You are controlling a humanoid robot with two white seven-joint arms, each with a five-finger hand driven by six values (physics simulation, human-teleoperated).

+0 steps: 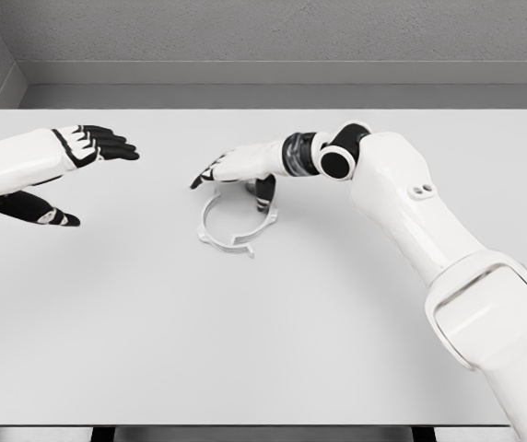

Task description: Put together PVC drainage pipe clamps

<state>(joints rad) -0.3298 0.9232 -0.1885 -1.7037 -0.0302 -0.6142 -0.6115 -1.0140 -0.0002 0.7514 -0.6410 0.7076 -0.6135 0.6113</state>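
Our right fingers (210,172) stretch out toward the left, loose and gripping nothing, while the thumb hangs down inside the far rim of the white pipe clamp (236,221). Whether it touches the ring we cannot tell. The right hand (240,168) hovers over that rim, its arm reaching in from the lower right. The clamp lies flat near the middle of the white table (263,350). Our left hand (65,166) floats well apart at the left edge, fingers spread and empty.
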